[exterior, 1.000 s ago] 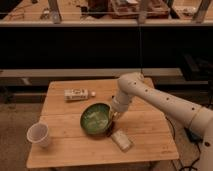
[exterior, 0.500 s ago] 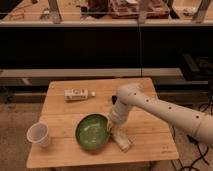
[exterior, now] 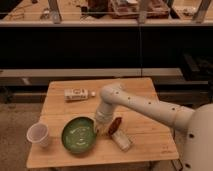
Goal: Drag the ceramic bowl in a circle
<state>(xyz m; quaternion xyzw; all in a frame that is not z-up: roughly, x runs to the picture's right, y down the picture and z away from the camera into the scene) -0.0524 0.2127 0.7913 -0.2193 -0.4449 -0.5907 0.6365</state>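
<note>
The green ceramic bowl (exterior: 79,134) sits on the wooden table (exterior: 145,95), towards the front left of centre. My gripper (exterior: 99,125) is at the bowl's right rim, reaching down from the white arm (exterior: 145,106) that comes in from the right. The arm's wrist hides the contact with the rim.
A small white paper cup (exterior: 38,134) stands left of the bowl near the table's front left corner. A white bottle (exterior: 76,93) lies at the back left. A reddish-brown object (exterior: 115,125) and a pale packet (exterior: 121,141) lie right of the bowl.
The bowl has slid forward and left across the table, from near the centre towards the cup, with the gripper moving along at its right rim.
</note>
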